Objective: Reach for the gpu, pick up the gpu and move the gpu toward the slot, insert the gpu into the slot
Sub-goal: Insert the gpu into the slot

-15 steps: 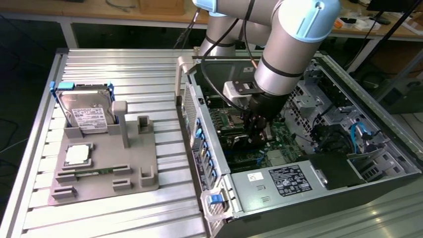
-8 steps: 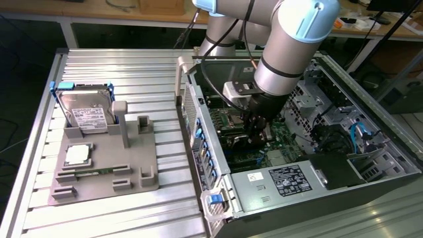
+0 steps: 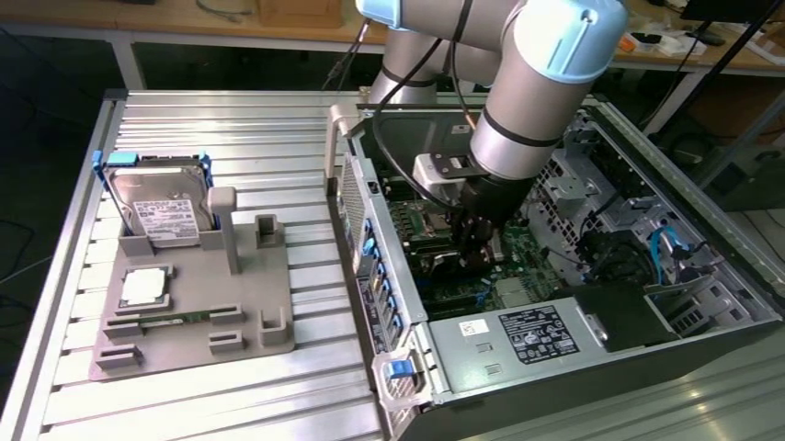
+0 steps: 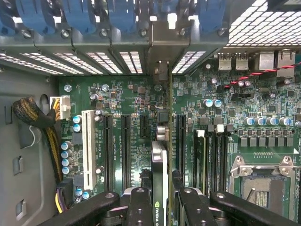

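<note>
The gpu (image 4: 160, 162) is a thin dark card seen edge-on, with its silvery end bracket (image 4: 162, 42) against the case's rear openings. My gripper (image 4: 162, 200) is shut on it, one black finger on each face. The card stands upright over the green motherboard (image 4: 127, 101), between a short black connector and a long black one. The slot lies hidden under the card's edge, and I cannot tell whether the card is seated. In the exterior view my gripper (image 3: 481, 241) reaches down inside the open computer case (image 3: 368, 230), low over the board.
A white connector (image 4: 87, 146), two long black connectors (image 4: 117, 150), the memory slots (image 4: 209, 155) and the square processor socket (image 4: 261, 188) flank the card. A braided cable bundle (image 4: 33, 115) hangs beside the board. Outside the case, a grey fixture (image 3: 233, 312) holds a hard drive (image 3: 160, 211).
</note>
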`<state>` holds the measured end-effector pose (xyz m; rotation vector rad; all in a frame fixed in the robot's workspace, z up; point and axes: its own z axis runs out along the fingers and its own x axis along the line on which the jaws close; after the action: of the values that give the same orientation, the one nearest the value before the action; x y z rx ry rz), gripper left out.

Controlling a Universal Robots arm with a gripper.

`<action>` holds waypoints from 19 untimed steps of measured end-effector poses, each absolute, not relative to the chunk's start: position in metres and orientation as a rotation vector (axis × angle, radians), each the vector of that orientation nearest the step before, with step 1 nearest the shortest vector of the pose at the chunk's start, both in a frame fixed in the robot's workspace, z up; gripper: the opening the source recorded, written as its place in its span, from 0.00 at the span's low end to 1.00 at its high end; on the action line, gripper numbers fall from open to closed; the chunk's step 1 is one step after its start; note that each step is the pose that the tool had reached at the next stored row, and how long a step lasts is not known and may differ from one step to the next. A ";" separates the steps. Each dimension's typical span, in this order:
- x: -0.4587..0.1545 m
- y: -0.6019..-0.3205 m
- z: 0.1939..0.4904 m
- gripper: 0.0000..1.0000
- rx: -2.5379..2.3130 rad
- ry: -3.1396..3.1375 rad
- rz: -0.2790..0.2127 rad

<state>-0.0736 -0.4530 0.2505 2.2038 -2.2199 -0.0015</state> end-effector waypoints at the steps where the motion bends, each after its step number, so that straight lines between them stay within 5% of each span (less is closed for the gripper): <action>1: -0.074 -0.453 0.250 0.27 2.204 -2.220 -0.001; 19: -0.074 -0.453 0.245 0.27 2.204 -2.220 -0.002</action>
<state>-0.0736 -0.4530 0.2452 2.2039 -2.2201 -0.0017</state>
